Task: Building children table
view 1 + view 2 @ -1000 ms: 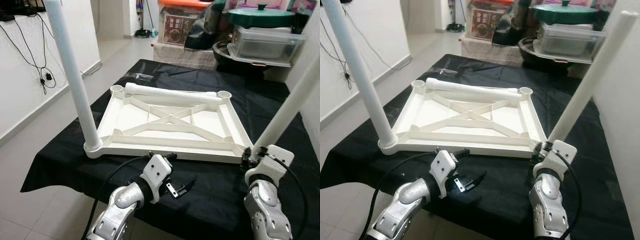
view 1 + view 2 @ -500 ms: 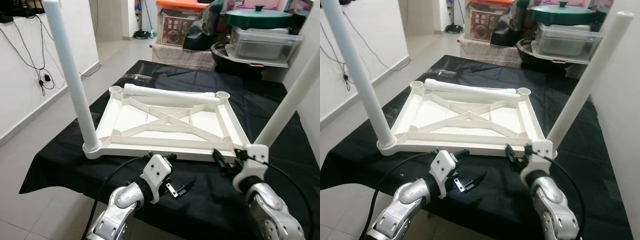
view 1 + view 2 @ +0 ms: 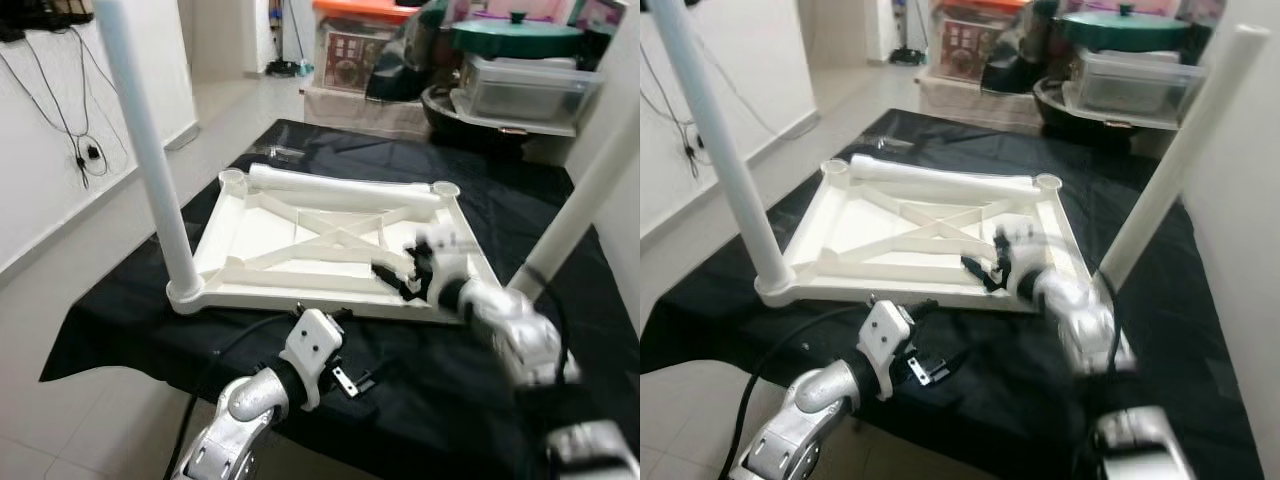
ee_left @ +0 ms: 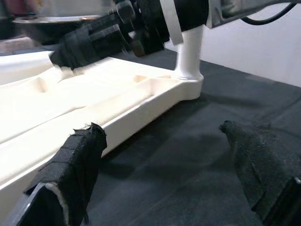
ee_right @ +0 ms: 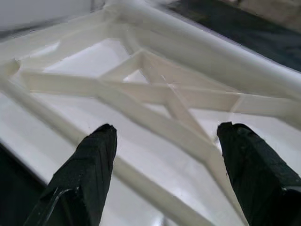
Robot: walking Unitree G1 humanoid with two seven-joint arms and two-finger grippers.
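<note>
Right tool point(image 3: 400, 277) spread open, empty, above upturned tabletop point(image 3: 300, 235), loose leg point(image 3: 340, 187) beyond

Blurred right claw point(image 3: 985, 268) hovers over the upturned white tabletop point(image 3: 890, 240).

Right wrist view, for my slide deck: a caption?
Open right hand hovers over the upturned white tabletop's cross-braced underside.

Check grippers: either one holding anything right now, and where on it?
Nothing is held. The right gripper is open above the upturned white tabletop, fingers apart with no part between them. The left gripper is open over the black cloth.
</note>
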